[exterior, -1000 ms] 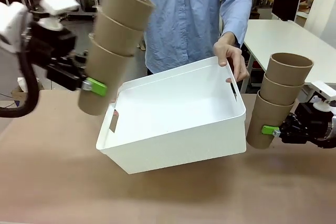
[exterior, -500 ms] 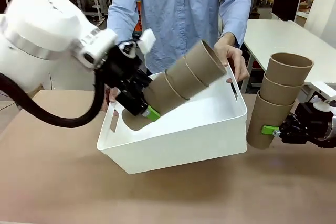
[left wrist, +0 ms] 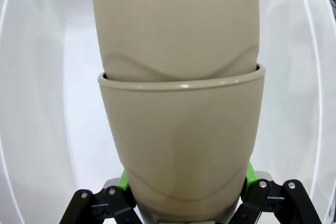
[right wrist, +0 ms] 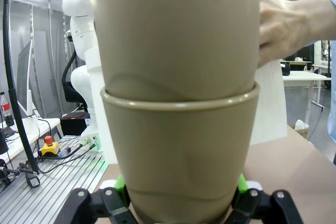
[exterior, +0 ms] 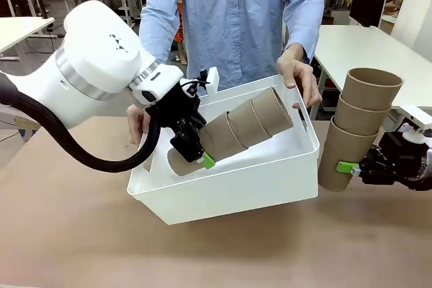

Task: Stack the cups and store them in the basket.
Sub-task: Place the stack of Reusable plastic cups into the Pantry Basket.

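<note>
A person holds the white basket point(exterior: 223, 190) tilted toward me above the table, one hand point(exterior: 300, 75) on its far right rim. My left gripper point(exterior: 196, 150) is shut on the bottom cup of a stack of three tan cups point(exterior: 233, 136), which lies slanted inside the basket with its rims pointing up and to the right. In the left wrist view the stack point(left wrist: 178, 103) rises between the green pads point(left wrist: 124, 182) against white basket walls. At the basket's right, outside it, my right gripper point(exterior: 354, 168) is shut on the bottom of an upright stack of three cups point(exterior: 358, 126), also seen close up point(right wrist: 178, 108).
The brown table point(exterior: 101, 241) stretches in front of the basket. The person stands right behind the basket at the far edge. White tables point(exterior: 364, 45) and other furniture lie farther back.
My left arm swung its stack of cups from high at the left down into the basket, tipping it from nearly upright to slanted. The right arm and its stack stayed still.
</note>
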Controlling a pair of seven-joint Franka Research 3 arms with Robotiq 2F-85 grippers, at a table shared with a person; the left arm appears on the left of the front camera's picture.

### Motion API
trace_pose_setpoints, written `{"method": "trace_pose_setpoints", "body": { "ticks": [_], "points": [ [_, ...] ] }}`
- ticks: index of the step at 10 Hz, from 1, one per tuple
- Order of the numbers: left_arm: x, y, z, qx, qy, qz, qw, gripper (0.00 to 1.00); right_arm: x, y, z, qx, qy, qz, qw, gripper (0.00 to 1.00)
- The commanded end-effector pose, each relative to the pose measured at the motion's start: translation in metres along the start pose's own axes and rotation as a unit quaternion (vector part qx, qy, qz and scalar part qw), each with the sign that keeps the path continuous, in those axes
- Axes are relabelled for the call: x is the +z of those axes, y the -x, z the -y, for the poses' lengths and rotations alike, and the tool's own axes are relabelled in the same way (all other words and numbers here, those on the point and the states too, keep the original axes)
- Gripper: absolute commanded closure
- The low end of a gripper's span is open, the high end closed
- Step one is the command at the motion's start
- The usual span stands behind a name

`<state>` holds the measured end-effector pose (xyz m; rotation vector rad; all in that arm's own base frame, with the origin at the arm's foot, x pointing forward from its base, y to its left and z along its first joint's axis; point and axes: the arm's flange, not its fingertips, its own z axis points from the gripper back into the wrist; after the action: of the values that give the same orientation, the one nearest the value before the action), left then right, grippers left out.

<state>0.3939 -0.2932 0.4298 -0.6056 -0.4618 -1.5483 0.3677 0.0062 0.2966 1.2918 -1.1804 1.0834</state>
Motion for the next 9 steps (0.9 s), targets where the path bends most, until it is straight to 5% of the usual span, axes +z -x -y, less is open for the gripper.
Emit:
{"method": "trace_pose_setpoints", "body": {
  "ticks": [1,9],
  "points": [
    [-0.008,-0.003,-0.005,0.019,-0.009,-0.027,0.999,0.16,-0.001,-0.005,0.0,0.004,-0.001,0.001,1.0,0.16],
    [-0.065,0.003,-0.011,0.023,-0.047,-0.084,0.995,0.16,-0.001,-0.005,0.0,0.004,-0.001,0.001,1.0,0.16]
  ]
}}
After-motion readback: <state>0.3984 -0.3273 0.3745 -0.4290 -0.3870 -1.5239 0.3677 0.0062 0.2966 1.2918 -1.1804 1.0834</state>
